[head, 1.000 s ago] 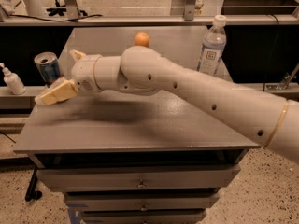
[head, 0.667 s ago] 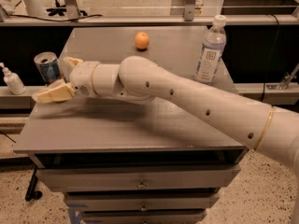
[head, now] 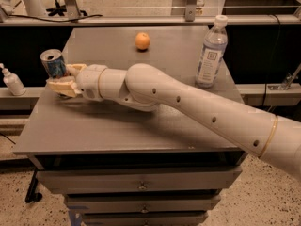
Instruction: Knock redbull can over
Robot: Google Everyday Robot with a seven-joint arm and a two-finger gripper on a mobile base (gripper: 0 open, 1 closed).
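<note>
Since the earlier frames the arm point(head: 188, 107) has shifted slightly toward the near right, and the gripper point(head: 60, 76), already beside the redbull can point(head: 53, 64), has closed in on it. The can, upright before, now looks slightly tipped.

Nearest the camera are the grey drawers point(head: 141, 185) under the table point(head: 117, 131), stacked one above another with small handles at the middle. Above them lies the bare near half of the grey tabletop. The thick white arm enters from the near right and runs diagonally across the table to the left.

At its end, the gripper sits low over the left side of the table. Its pale fingers point(head: 61, 85) are closing around the can: one lies just in front of the can's base, the other just to the can's right. The can stands at the left edge of the table, about midway between near and far, right at the fingertips; I cannot tell whether they touch it.

Off the table to the left, a small white pump bottle point(head: 11, 81) stands on a lower ledge. Farther back on the right, a clear water bottle point(head: 210, 53) with a white cap stands upright, well apart from the can. Beyond the arm, an orange point(head: 142, 41) rests near the table's far edge.
</note>
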